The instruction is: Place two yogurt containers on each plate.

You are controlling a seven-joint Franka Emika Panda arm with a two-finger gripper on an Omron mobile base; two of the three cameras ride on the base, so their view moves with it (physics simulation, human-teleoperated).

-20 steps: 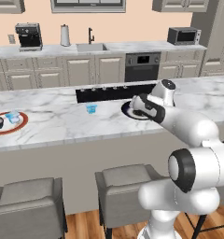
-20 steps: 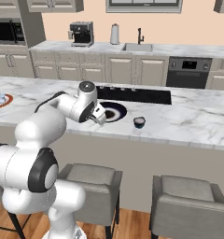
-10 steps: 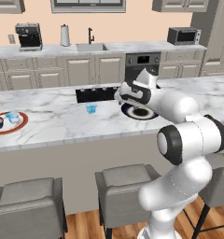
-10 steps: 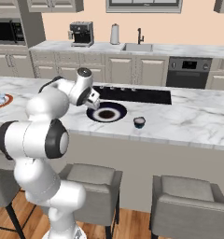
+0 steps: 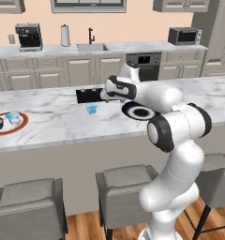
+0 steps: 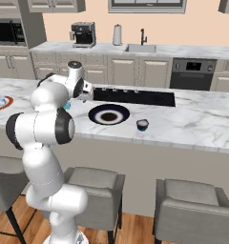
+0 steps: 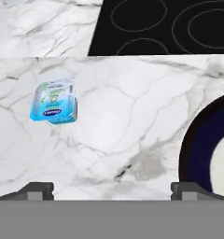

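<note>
One light blue yogurt cup [image 7: 54,102] on counter [image 7: 132,116]; jaws spread wide, empty.

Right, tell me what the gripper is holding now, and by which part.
Nothing is held. The gripper is open, its fingertips wide apart above bare marble counter. The light blue yogurt container sits untouched on the counter, beside the dark plate.

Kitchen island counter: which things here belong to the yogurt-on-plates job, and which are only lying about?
Job: light blue yogurt cup; dark yogurt cup; navy plate; red-rimmed plate holding two cups.
Lying about: cooktop; coffee machine; microwave; stools.
</note>
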